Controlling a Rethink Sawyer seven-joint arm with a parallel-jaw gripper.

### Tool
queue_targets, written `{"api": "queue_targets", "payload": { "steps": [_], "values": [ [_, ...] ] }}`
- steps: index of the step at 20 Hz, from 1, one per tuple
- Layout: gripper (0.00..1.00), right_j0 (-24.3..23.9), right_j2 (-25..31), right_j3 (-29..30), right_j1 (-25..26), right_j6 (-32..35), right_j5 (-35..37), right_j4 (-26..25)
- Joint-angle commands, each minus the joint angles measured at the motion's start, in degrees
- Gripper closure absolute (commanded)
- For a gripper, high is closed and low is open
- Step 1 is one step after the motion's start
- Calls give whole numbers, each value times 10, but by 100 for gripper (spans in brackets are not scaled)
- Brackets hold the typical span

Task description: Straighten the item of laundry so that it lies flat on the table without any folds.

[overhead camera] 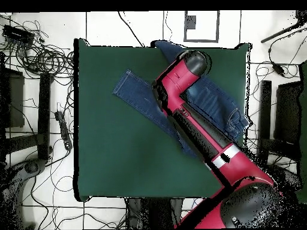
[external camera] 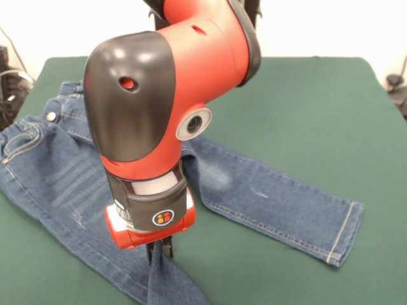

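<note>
Jeans [external camera: 254,190] sprawl across the table [external camera: 305,101], one leg flat, the other bunched at the near edge. Pincer [external camera: 159,252] clenched on that near leg's fabric — straightening step in hand. Next move, by judgement — draw the leg outward, then let go.

This looks like a robotics lab rather than a home. A red and black arm [overhead camera: 198,129] rises from a pedestal at the edge of a green felt worktop [overhead camera: 120,150]. All round it the pale tiled floor [overhead camera: 108,27] is strewn with loose black cables [overhead camera: 36,57], and dark stands [overhead camera: 45,114], possibly camera or light rigs, flank both sides.
</note>
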Motion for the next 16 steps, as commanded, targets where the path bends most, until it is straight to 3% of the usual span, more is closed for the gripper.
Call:
{"api": "queue_targets", "payload": {
  "steps": [1,6,7,10,16],
  "values": [
    [100,11,-16,-9,41,-137,-10,50],
    [100,4,-22,-12,37,-163,-26,52],
    [0,4,-20,-15,37,-164,-32,56],
    [0,3,-13,-18,37,-163,-55,77],
    [0,8,-19,-18,36,-155,-58,68]
  ]
}}
